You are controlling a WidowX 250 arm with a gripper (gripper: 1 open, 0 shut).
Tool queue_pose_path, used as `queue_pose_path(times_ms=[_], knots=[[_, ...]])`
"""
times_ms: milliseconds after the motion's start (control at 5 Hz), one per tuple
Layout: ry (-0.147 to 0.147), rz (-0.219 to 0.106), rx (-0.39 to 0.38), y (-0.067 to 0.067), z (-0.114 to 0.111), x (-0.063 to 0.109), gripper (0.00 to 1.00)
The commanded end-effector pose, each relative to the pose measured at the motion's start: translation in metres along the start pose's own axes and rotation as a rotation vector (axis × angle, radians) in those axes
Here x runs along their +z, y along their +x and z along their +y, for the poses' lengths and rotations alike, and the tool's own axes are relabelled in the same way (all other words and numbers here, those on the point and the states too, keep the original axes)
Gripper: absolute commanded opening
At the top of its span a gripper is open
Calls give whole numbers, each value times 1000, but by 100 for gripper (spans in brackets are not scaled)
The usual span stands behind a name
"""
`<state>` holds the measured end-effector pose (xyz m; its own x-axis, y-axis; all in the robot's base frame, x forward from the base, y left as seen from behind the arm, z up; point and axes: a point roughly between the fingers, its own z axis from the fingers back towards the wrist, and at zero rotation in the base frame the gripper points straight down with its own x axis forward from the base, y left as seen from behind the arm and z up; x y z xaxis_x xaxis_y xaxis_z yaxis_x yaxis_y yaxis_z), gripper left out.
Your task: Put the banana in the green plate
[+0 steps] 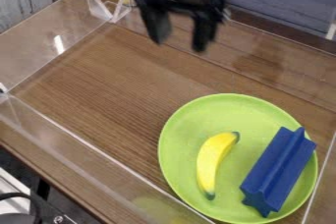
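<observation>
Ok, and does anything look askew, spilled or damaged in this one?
Nothing stands out. The banana lies in the green plate beside the blue ridged block, not touching it, with no spill or damage visible. The pincer is motion-blurred, so its condition can't be judged.

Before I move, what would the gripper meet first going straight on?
Probably the bare wooden table behind the green plate, since the jaws point down; motion blur and unclear depth leave that uncertain.
</observation>
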<state>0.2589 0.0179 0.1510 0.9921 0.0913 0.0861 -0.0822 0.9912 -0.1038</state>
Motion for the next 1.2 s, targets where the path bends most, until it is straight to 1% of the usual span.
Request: queue_pose_path(times_ms=[0, 200, 400, 600, 800, 1000], knots=[[6, -38, -33, 6, -14, 1, 0], [7, -6, -87, 3, -37, -17, 0], [5, 15, -146, -4, -68, -35, 0], [10, 38, -197, -12, -87, -52, 0], [19, 46, -201, -10, -87, -66, 0], [24, 45, -199, -7, -84, -72, 0]])
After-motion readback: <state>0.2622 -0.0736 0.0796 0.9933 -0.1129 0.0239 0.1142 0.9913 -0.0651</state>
